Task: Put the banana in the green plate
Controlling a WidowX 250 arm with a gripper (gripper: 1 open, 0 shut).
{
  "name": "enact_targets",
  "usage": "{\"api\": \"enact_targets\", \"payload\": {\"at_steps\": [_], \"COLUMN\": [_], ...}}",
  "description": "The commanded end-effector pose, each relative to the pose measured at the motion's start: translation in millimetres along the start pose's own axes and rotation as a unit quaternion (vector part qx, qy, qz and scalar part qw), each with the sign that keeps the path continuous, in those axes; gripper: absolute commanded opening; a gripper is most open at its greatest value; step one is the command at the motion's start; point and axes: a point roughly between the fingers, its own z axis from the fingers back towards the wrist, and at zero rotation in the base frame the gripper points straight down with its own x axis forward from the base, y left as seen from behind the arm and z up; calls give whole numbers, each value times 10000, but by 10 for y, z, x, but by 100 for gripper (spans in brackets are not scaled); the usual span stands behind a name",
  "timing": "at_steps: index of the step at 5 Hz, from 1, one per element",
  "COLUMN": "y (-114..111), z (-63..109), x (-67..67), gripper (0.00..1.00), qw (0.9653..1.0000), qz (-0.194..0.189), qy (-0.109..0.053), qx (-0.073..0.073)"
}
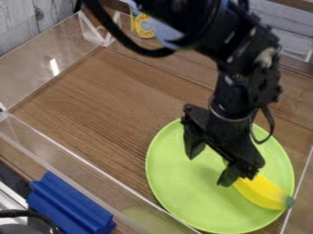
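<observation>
The banana (262, 192) is short, plump and yellow. It lies inside the green plate (184, 174) near the plate's right rim. The plate is large, round and lime green, at the lower right of the wooden table. My gripper (213, 161) hangs just above the plate, to the left of the banana, with its black fingers spread open and nothing between them. One fingertip (230, 176) stands right beside the banana's left end. The arm reaches down from the upper middle of the view.
A can (145, 26) stands at the back of the table beside a clear stand (98, 30). A clear wall (55, 151) borders the left and front. A blue block (68, 208) lies at the bottom left outside it.
</observation>
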Motion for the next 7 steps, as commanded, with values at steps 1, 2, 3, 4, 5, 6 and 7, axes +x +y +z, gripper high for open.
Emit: {"api": "enact_targets", "payload": {"at_steps": [1,2,3,4,5,6,7], "y": [-56,-101,-128,-131,-130,-131,-130], "z": [-69,-176,-267,-319,-348,-365,-374], "x": [44,43,38,53,72,90,111], "gripper": [100,100,100,100,100,100,0], "qw": [9997,9994,9991,9989,9988,9987,9986], "qz": [-138,-216,-274,-285,-299,-302,-304], "qy": [-196,-256,-320,-359,-391,-411,-437], "qx": [-34,-48,-50,-63,-70,-77,-81]}}
